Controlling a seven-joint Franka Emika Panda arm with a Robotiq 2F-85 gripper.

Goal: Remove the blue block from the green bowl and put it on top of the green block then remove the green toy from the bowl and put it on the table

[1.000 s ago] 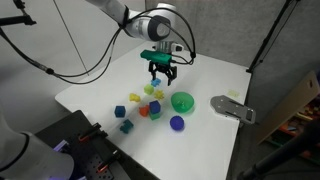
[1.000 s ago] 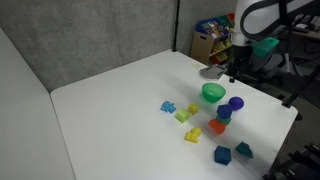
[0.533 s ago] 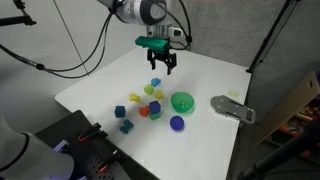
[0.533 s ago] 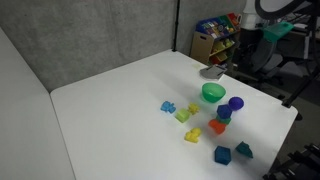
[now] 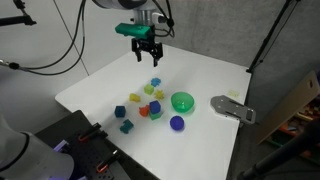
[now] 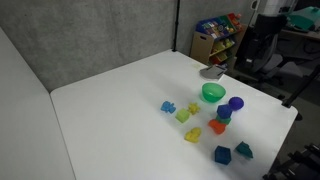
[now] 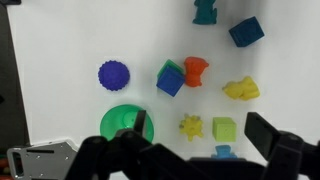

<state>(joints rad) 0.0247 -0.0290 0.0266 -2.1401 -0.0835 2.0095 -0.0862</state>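
The hand [image 5: 148, 58] has risen farther above the green bowl [image 5: 183, 101] and hangs released, empty. The blue block [image 7: 169, 83] sits on a green block [image 7: 171, 66] near the bowl, on the counter [image 5: 210, 72].

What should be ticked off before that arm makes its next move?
1. Gripper open and empty: ok, the fingers stand apart in the wrist view with nothing between them.
2. Gripper well above the table: ok.
3. Blue block on the green block: ok.
4. Green bowl upright on the table: ok.
5. Green toy out of the bowl: cannot tell, since the bowl's inside is partly hidden and the same green.
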